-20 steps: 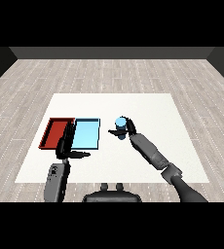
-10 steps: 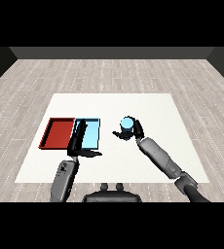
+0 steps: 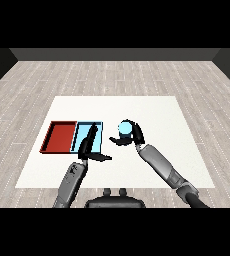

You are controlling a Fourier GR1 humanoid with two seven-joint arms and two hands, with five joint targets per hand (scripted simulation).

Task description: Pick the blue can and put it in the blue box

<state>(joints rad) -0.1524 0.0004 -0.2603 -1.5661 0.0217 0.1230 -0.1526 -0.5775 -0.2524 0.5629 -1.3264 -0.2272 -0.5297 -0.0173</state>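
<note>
Blue can [image 3: 124, 129] in right hand [image 3: 133, 135]

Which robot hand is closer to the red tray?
Left. The left hand hovers over the light blue tray right beside the red tray; the right hand holds the blue can past the blue tray.
</note>
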